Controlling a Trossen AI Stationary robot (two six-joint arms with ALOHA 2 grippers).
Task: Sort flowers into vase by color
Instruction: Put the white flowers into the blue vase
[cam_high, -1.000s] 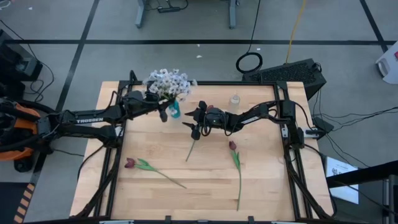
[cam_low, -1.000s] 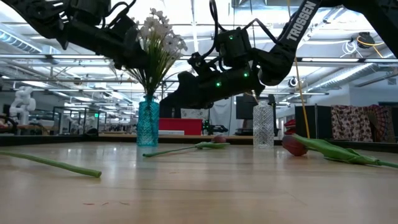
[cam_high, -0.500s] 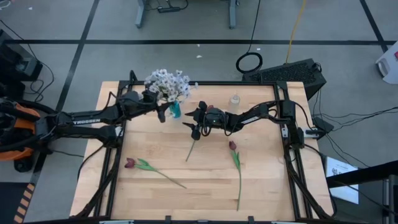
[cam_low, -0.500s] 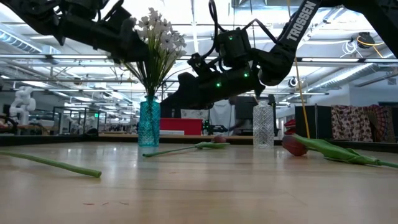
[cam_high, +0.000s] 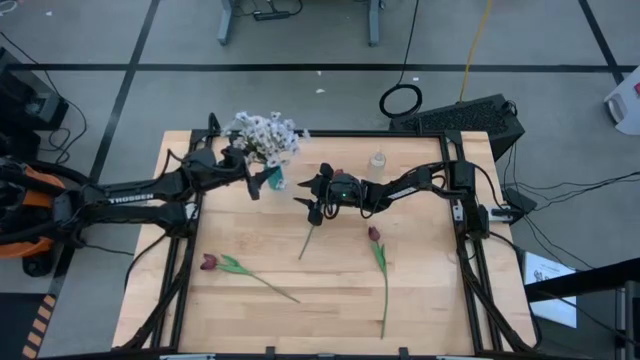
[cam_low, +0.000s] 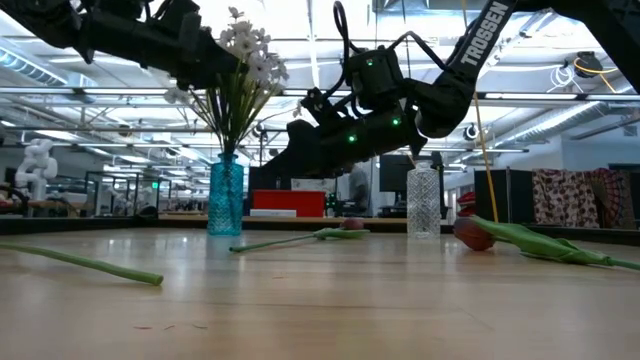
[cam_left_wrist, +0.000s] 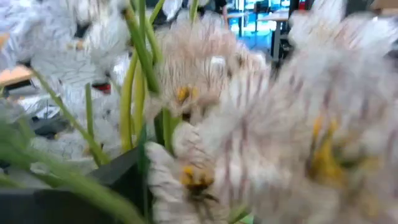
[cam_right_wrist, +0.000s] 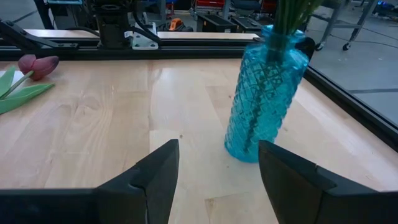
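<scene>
Since the earlier frames the left gripper has drawn back to the left, and the blue vase with the white sprays has shifted a little left with it. In the high view its fingers seem spread, just left of the vase, but I cannot tell if they touch a stem.

Near the front edge of the wooden table, on the left, one dark red tulip lies flat, its stem pointing right and toward the front. To the right a second tulip lies with its stem running toward the front edge.

Farther back, in the middle, the right gripper hangs above the third tulip's stem. Its fingers are parted and empty, facing the blue vase.

At the far side, the blue vase stands upright on the left with all three white sprays inside. A clear glass vase stands to its right.
</scene>
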